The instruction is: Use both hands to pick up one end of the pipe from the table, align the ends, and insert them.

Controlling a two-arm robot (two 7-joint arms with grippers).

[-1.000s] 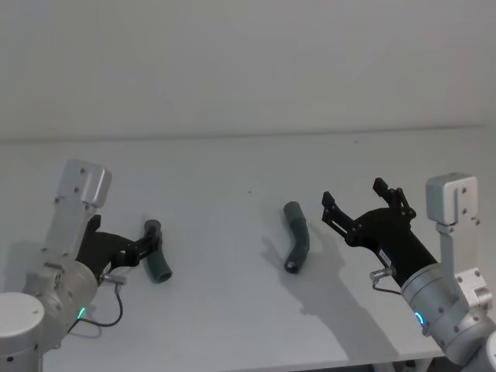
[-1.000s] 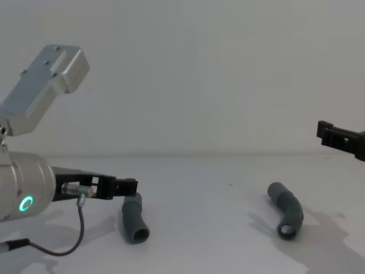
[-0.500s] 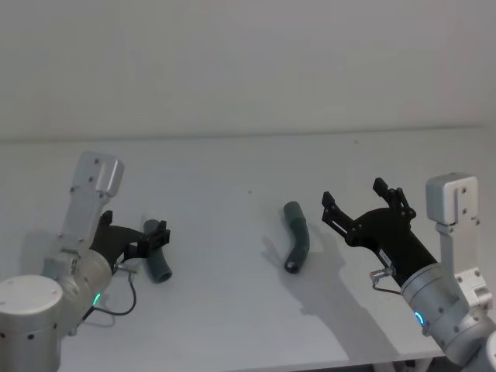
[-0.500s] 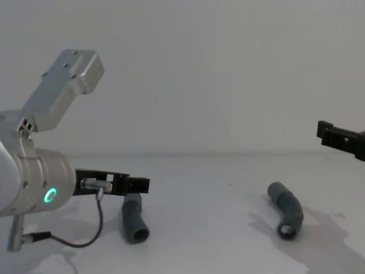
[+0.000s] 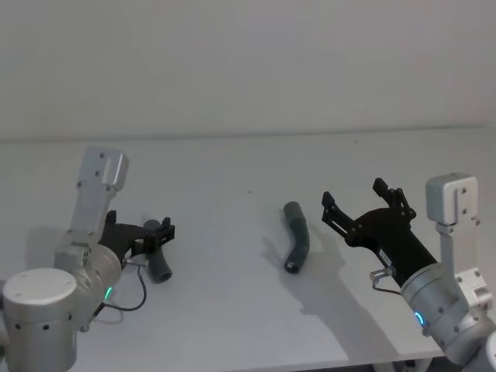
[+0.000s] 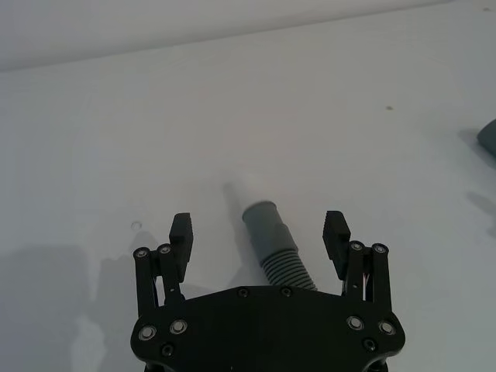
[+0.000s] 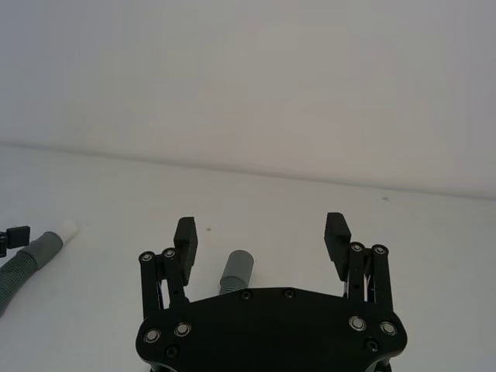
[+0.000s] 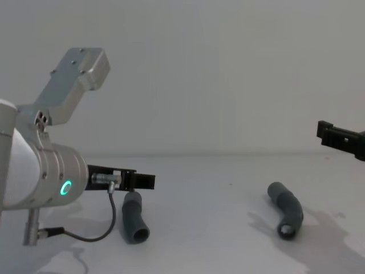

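The left claw [image 5: 160, 230] has slid forward, spread wide, and now straddles the left hose piece [image 8: 134, 220] lying on the worktop [image 5: 232, 310]; a grasp looks imminent. The right claw [image 5: 353, 192], also spread, hovers beside the other hose piece [image 5: 297, 240].

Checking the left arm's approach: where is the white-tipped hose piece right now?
On the table at the head view's left, the white-tipped hose piece lies just below the open left gripper, well left of the other hose piece.

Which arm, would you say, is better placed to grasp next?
Probably left: the open left gripper straddles the left pipe piece; the right gripper hovers apart from the right pipe piece.
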